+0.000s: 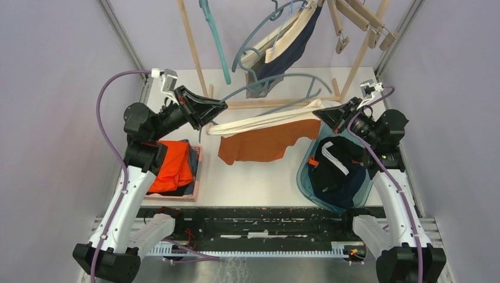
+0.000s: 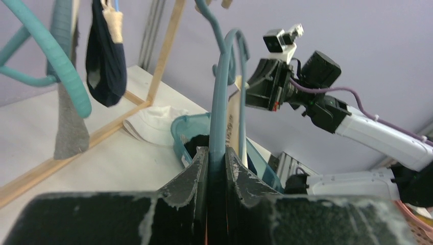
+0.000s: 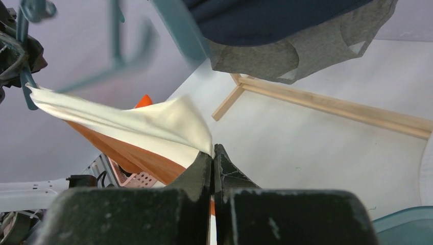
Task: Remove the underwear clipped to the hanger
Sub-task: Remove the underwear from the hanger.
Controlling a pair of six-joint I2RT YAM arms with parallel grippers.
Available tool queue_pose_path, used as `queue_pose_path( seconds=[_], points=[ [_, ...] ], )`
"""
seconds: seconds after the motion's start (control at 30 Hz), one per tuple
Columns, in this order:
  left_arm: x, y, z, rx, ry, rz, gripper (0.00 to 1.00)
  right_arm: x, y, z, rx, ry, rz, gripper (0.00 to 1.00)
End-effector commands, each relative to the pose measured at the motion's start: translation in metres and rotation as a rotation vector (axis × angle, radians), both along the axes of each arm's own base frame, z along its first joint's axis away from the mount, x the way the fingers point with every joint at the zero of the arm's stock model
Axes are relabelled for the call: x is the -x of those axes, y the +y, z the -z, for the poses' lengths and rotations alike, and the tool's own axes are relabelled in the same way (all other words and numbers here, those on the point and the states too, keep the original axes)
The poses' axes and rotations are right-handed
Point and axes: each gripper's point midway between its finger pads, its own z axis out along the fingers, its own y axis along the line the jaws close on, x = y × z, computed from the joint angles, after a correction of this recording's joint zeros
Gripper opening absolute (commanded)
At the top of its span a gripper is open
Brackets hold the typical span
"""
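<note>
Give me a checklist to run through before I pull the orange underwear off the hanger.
1. Hold on the teal hanger: ok, the left gripper has its fingers clamped on it.
2. Grip on the garment: ok, the right gripper is shut on the cream waistband of the orange underwear.
3. Waistband taut between the two arms: ok.
4. Clip released: cannot tell, the clip is hidden.
5. Drop spot: ok, the teal bin sits open near the right gripper.
6. Navy underwear apart from the stretched garment: ok.
</note>
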Motion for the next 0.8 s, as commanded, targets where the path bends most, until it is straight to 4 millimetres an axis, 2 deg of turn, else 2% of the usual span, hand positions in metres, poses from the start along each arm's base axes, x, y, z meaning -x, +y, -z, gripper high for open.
queue_pose_path(
  seconds=[0.0,0.23,0.43,0.63,0.77],
  points=[
    [0.005,0.009,-0.035,0.065,-0.108,-0.042,0.03,-0.008,-0.012,-0.007,-0.018,-0.009,0.072,0.01],
    [0.007,0.009,-0.036,0.065,-0.111,-0.033,0.03,-0.009,-0.014,-0.004,-0.019,0.001,0.077,0.01],
    [0.004,0.008,-0.028,0.026,-0.118,-0.040,0.03,-0.006,-0.009,-0.013,-0.037,-0.008,0.044,0.01],
    [0.002,0.007,-0.018,-0.045,-0.137,-0.042,0.03,-0.007,-0.002,-0.018,-0.043,0.004,-0.008,0.08],
    [0.002,0.003,-0.017,-0.055,-0.138,-0.023,0.03,-0.008,0.007,-0.011,-0.025,0.009,-0.038,0.11]
  ],
)
